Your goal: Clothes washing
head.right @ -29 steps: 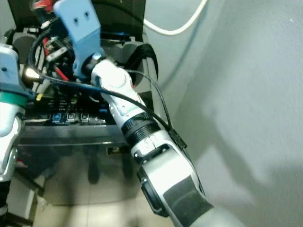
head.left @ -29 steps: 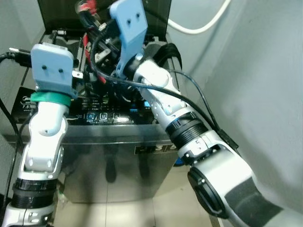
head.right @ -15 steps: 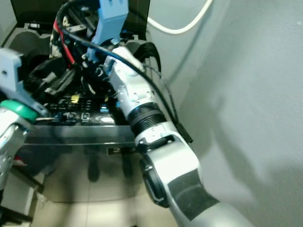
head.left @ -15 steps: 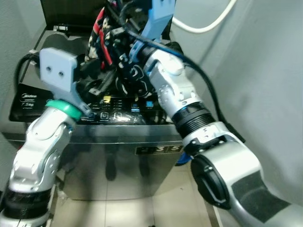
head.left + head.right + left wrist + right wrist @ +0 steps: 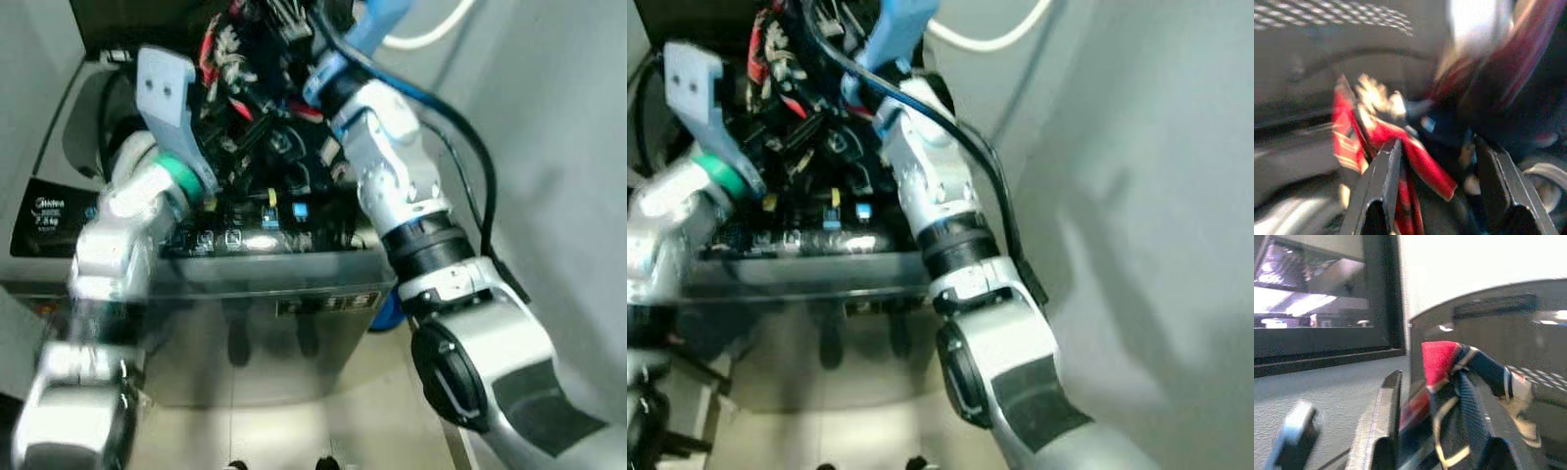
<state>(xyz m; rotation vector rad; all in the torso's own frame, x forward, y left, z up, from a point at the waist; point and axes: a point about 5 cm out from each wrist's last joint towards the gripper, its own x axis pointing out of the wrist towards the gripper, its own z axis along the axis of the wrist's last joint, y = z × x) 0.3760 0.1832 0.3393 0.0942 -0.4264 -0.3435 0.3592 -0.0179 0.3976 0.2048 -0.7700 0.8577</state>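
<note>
- Left claw [image 5: 1435, 196]: fingers apart, reaching into the top opening of the washing machine [image 5: 265, 294], red-and-dark fabric lying between them.
- Patterned garment [image 5: 260, 108]: red, black and white, bunched over the machine's opening, between the two arms.
- Right claw [image 5: 1440, 431]: raised at the far side of the opening, clamped on a fold of the garment.
- White hose [image 5: 431, 34]: on the far wall, to the right.

A white hose [image 5: 423, 39] curves along the grey wall [image 5: 558, 127], above a pale tiled floor [image 5: 323, 431].
</note>
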